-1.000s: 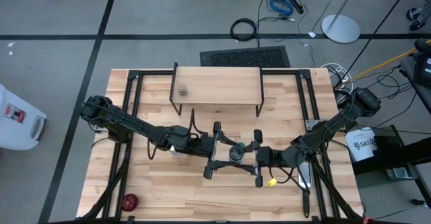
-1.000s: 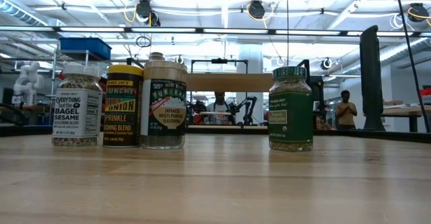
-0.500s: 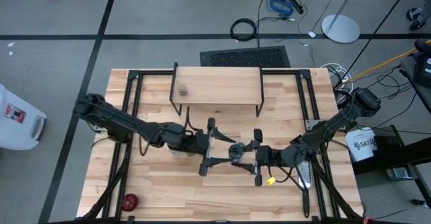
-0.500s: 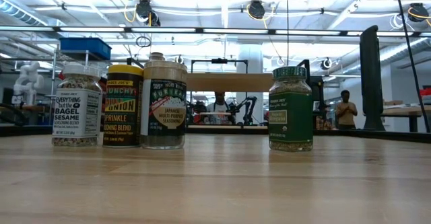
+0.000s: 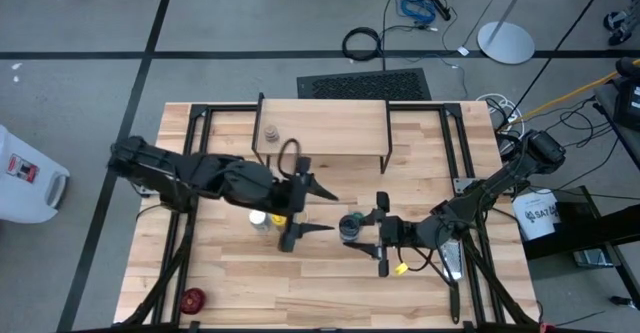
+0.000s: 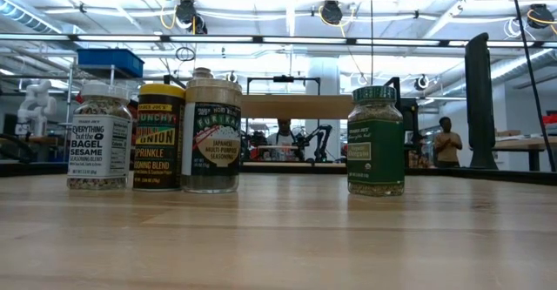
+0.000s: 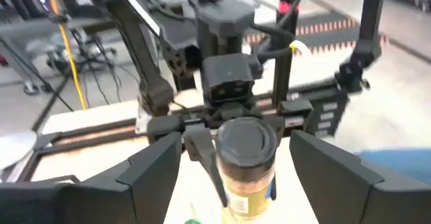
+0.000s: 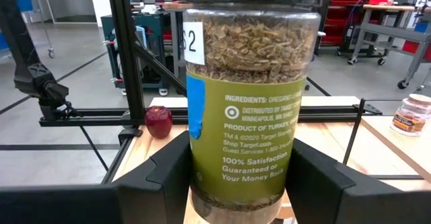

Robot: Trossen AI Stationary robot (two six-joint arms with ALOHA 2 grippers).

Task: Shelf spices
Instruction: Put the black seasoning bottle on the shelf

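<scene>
My right gripper (image 5: 358,230) is shut on a clear, dark-lidded spice jar (image 5: 349,225) at mid-table, in front of the shelf (image 5: 322,128). My left gripper (image 5: 328,211) hangs open to the jar's left and above it. In the left wrist view its fingers stand wide on either side of the jar (image 7: 246,158) without touching it. A small jar (image 5: 270,133) stands on the left end of the shelf's plank. A white-capped jar (image 5: 258,219) and a yellow one (image 5: 275,216) stand on the table under my left arm. My right gripper pinches the jar's clear body (image 8: 199,173) between its two fingers, on opposite sides below the dark lid. The fingers come in level from the table's right. The jar stands upright in the hold. I cannot tell whether its base clears the table.
A red round object (image 5: 192,298) lies at the near left corner, and a flat metal grater (image 5: 452,261) under my right arm. The low view shows three jars in a row (image 6: 158,138) and a green-lidded jar (image 6: 376,140) standing on the table, with the shelf's plank (image 6: 296,107) behind.
My left gripper has risen and drawn back from the jar toward the table's left edge, tipping up from a downward slant to nearly level. Its fingers have stayed open. The jar has stayed upright in my right gripper.
</scene>
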